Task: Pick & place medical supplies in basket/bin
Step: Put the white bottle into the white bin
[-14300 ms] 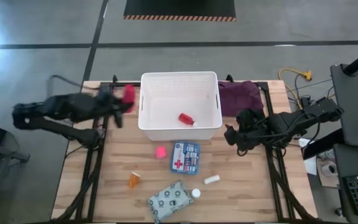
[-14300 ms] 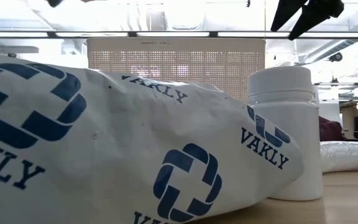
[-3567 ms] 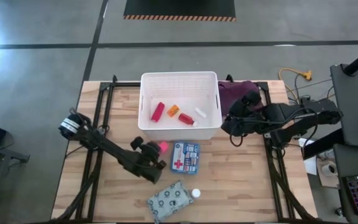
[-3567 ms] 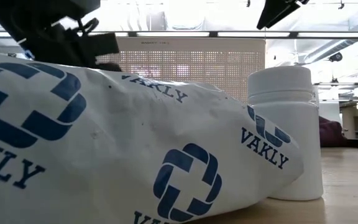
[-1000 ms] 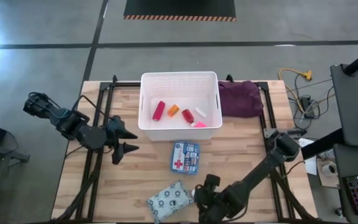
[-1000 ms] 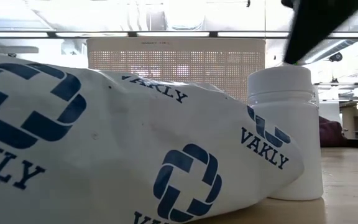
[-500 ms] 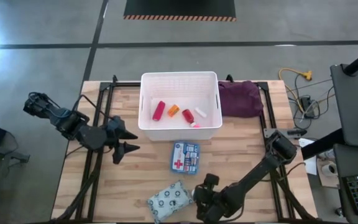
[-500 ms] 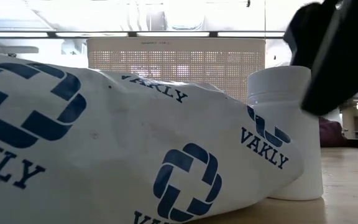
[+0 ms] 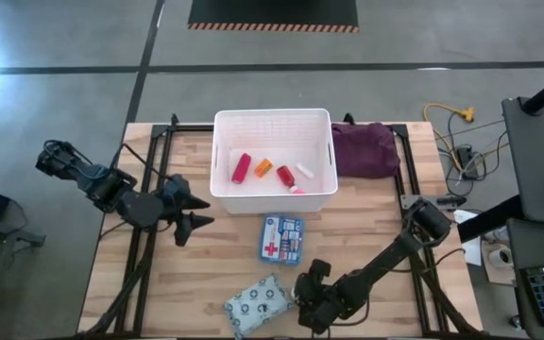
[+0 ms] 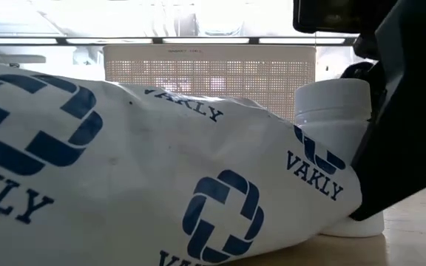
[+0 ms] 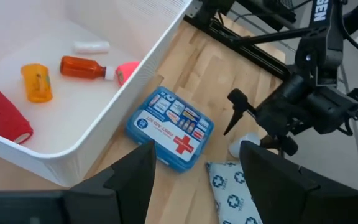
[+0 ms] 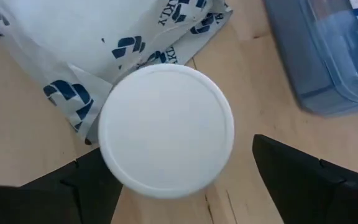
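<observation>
Straddling the white bottle (image 12: 166,130), the right gripper (image 12: 173,180) jaws gape, pouch (image 12: 73,37) cropped.

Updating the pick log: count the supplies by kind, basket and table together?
Red tubes: 2
Orange vial: 1
Pink block: 1
White tube: 1
White bottle: 1
Box: 1
Pouch: 1
Total: 8

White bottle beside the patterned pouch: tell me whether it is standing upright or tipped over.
Upright. The white bottle stands on its base against the pouch, cap up; the right gripper, open, straddles its round lid.
</observation>
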You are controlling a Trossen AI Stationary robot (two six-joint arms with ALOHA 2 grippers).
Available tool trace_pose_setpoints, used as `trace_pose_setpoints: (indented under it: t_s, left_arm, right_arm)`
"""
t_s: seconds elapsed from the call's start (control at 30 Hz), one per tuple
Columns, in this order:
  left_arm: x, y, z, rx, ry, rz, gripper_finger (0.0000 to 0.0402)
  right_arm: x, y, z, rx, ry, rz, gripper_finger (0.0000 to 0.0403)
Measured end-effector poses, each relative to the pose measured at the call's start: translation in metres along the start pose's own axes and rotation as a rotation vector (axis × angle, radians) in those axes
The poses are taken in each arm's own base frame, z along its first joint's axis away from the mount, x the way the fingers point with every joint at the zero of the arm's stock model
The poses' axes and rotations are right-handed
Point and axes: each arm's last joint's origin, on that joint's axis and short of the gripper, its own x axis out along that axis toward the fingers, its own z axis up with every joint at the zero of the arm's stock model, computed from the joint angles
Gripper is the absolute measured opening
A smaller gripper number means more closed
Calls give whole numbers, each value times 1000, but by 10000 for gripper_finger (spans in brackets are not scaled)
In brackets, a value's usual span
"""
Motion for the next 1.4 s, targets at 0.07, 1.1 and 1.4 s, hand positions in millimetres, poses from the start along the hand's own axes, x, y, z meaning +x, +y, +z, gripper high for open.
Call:
trace_pose_setpoints:
  t_s: [0.07, 1.1, 1.4]
  left_arm:
    - [0, 0, 0, 1, -6, 7, 216]
    - [1, 3, -2, 64, 3, 43, 216]
    - [-7, -8, -12, 110, 33, -44, 216]
  right_arm:
    - [-2, -2, 0, 4, -12, -7, 327]
    - [-93, -38, 64, 322, -133, -25, 159]
    - [-187, -160, 156, 568, -575, -235, 164]
